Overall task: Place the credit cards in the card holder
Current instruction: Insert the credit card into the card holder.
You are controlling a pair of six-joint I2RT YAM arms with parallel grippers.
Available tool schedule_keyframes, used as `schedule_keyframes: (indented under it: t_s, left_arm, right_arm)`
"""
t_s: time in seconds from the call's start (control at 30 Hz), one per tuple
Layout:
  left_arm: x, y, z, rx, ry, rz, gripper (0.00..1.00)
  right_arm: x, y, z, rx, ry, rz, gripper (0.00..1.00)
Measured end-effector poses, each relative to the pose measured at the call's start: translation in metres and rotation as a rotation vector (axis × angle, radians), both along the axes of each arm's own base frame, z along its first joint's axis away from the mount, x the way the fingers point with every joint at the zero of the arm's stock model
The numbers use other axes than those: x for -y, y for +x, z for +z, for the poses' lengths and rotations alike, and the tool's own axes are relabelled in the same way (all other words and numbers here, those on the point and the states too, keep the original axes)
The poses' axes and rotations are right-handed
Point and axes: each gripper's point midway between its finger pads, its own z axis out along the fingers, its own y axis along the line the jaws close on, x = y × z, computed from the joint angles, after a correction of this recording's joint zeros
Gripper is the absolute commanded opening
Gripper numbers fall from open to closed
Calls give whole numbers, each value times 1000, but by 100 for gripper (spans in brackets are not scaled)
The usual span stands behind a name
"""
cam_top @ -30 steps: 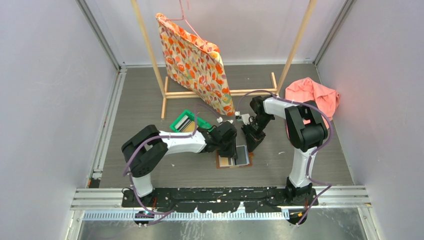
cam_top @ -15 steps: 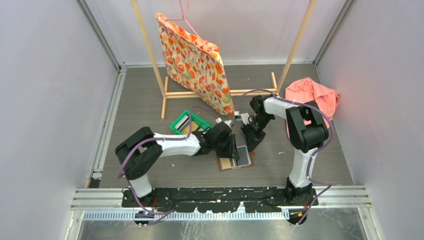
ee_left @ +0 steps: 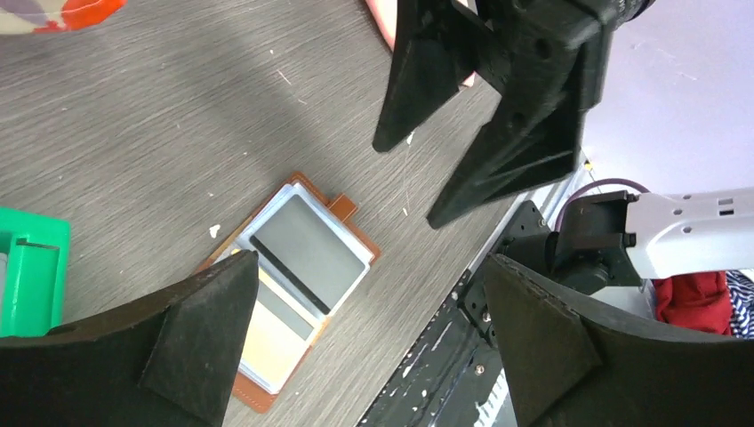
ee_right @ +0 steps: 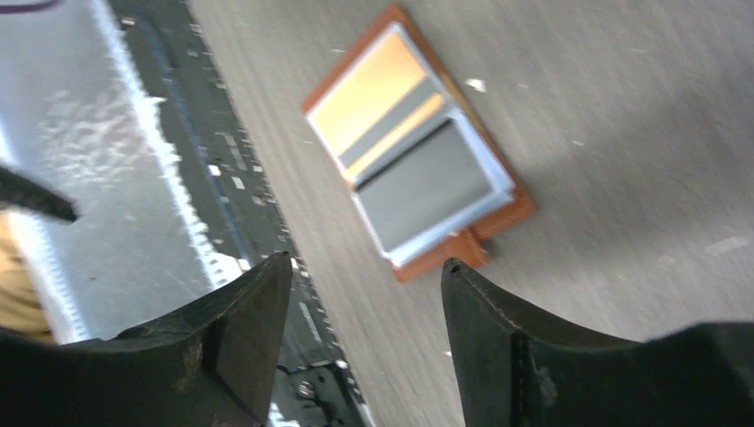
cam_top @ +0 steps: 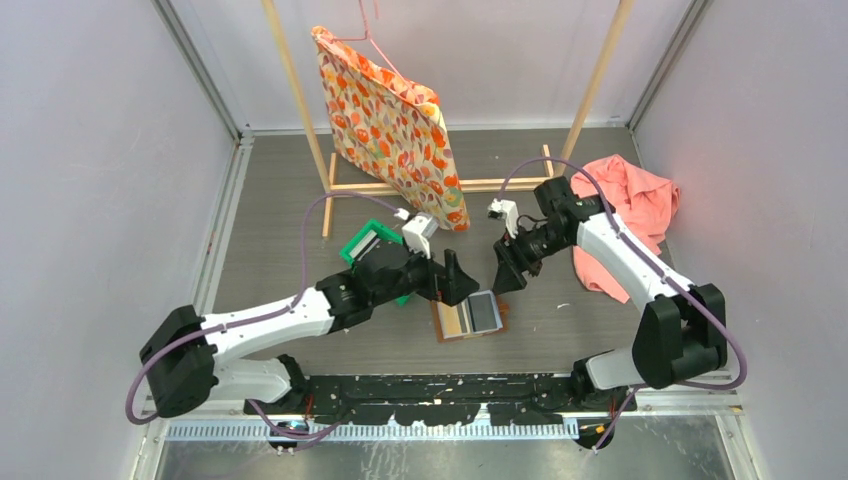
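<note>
Fingers (ee_left: 200, 342) of the left gripper (cam_top: 457, 277) stand spread wide with nothing between them, lifted clear of the grey wood-grain table (cam_top: 280, 215) and just behind the wallet in the overhead view. Behind that arm's wrist sits the green plastic bin (cam_top: 362, 243), its open top showing a few striped cards on edge, though they are too small to tell apart. Farther back, a light wooden rack (cam_top: 298, 95) carries a flat orange-and-yellow patterned fabric bag (cam_top: 395, 130) on a hanger. Near the front middle of the table lies the small brown leather card holder (ee_right: 517, 212), opened flat with its snap tab pointing away from the fold. A gold-yellow plastic credit card (ee_right: 378, 93) with a grey stripe covers one half; a silvery grey plastic credit card (ee_left: 307, 253) with a dark stripe covers the other, on top of pale blue-white card edges. Whether these cards are tucked into pockets or only lying on top, I cannot tell. Neither gripper touches the holder. Just beyond its far right corner hangs the right gripper (cam_top: 503, 272), its fingers (ee_right: 498, 338) parted and holding nothing; the two grippers face each other, near but apart. At the far right, a crumpled salmon-pink cloth (cam_top: 635, 195) lies heaped on the table.
</note>
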Motion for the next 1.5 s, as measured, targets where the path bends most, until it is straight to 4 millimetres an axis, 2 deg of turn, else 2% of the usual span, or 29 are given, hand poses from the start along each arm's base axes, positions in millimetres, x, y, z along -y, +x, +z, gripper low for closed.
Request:
schedule_keyframes:
  t_s: [0.1, 0.23, 0.33, 0.5, 0.7, 1.13, 1.5]
  left_arm:
    - [-11, 2, -5, 0, -70, 26, 98]
    - [-18, -1, -34, -86, -96, 24, 88]
    - [-8, -8, -39, -130, -118, -4, 84]
    - [7, -25, -45, -159, -133, -39, 77]
    - [4, -38, -74, -214, -79, -40, 75]
    - [-12, -38, -94, -227, -29, 12, 74]
    - [-21, -43, -114, -258, 10, 20, 66]
  right_arm:
    - [-11, -15, 3, -74, 89, 7, 68]
    - [-19, -21, -14, -237, 112, -32, 66]
    - [-22, -19, -30, -325, 95, -65, 64]
    - [-24, -15, -40, -390, 81, -102, 53]
    - [-25, -9, -64, -490, 27, -131, 51]
    - [-16, -2, -83, -499, -83, -188, 52]
    - [-14, 0, -94, -529, -118, -209, 54]
